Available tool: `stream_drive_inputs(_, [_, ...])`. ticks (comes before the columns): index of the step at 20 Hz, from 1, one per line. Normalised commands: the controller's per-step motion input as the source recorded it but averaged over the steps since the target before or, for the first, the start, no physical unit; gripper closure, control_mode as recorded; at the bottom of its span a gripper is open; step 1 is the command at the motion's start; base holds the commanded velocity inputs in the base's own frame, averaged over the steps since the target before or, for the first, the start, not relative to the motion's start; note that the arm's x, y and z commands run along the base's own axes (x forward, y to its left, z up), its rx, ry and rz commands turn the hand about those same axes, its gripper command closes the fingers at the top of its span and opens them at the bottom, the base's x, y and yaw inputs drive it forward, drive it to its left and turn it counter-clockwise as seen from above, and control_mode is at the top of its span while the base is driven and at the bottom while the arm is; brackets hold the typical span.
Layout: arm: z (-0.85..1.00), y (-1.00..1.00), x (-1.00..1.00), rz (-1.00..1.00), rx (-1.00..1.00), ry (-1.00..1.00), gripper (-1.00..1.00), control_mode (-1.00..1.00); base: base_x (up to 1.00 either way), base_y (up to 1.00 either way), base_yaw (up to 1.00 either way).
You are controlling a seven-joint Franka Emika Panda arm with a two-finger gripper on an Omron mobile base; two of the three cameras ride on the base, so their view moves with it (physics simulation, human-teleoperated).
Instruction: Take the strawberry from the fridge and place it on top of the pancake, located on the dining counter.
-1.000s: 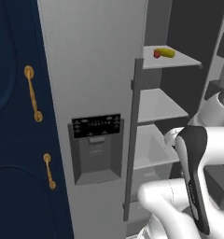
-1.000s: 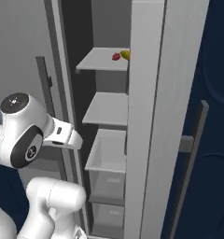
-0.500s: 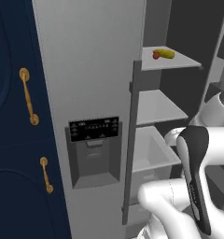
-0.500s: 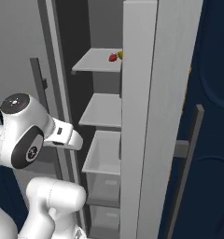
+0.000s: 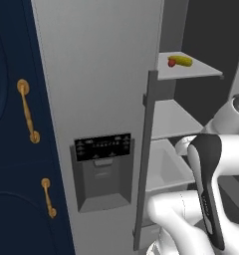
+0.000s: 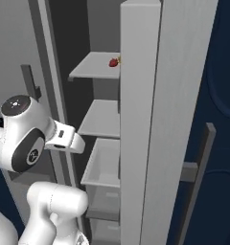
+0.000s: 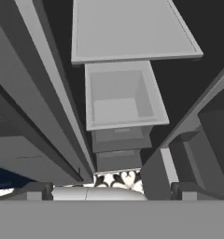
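The strawberry, tiny and red, lies on the top shelf of the fridge, next to a yellow elongated item. From the right base the strawberry peeks out just left of the open door's edge. My gripper is open and holds nothing. It looks into the fridge at a lower shelf and a pale drawer bin, well below the strawberry. The pancake and the dining counter are out of view.
The fridge's left door with its dark dispenser panel is shut. Navy cabinets with brass handles stand to its left. The open right door with a dark handle stands close on the right. My arm sits low before the opening.
Both base pictures have shifted a little, so the base has driven; the open door's edge looms larger in the right base view. The arm keeps its pose and the jaws stay open.
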Motion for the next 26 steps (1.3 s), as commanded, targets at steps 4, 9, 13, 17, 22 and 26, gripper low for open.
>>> stream_drive_inputs(4, [0.0,0.0,0.0,0.0,0.0,0.0,-1.0,1.0,0.0,-0.38,-0.05])
stream_drive_inputs(9, [0.0,0.0,0.0,0.0,0.0,0.0,-1.0,1.0,0.09,-0.34,-0.06])
stream_drive_inputs(13, [0.0,0.0,0.0,0.0,0.0,0.0,-1.0,1.0,0.15,-0.25,-0.05])
stream_drive_inputs(17, [0.0,0.0,0.0,0.0,0.0,0.0,-1.0,1.0,0.06,-0.02,-0.02])
stream_drive_inputs(22, [0.0,0.0,0.0,0.0,0.0,0.0,-1.0,1.0,0.05,0.01,0.0])
stream_drive_inputs(26, [0.0,0.0,0.0,0.0,0.0,0.0,-1.0,1.0,0.0,0.0,0.0])
